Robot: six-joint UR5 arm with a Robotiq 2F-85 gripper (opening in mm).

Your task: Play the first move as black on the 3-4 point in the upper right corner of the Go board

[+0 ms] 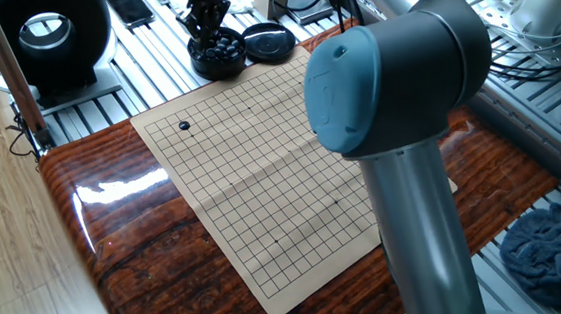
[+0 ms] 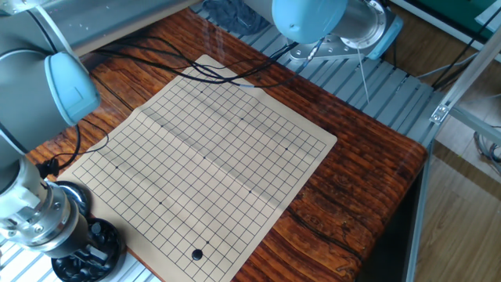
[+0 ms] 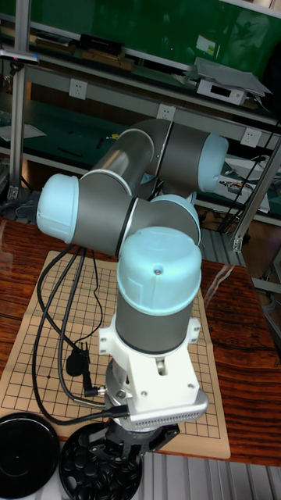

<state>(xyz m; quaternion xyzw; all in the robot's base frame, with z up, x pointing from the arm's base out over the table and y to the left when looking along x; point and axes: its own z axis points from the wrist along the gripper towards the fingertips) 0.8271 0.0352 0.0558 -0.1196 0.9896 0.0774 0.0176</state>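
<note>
Tool down in bowl of black stones beside board, likely positioned for picking; finger state unclear. One black stone already on board, near corner on bowl side.

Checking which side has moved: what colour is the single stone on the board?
Black: the small round stone on the tan gridded board, clearest in one fixed view.

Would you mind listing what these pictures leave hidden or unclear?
- Gripper jaws: too small in one fixed view; hidden behind the wrist in the other two.
- Whether it holds a stone: cannot tell.
- Placed stone: hidden by the arm in the tall view.
- Bowl: partly covered by the wrist.
</note>
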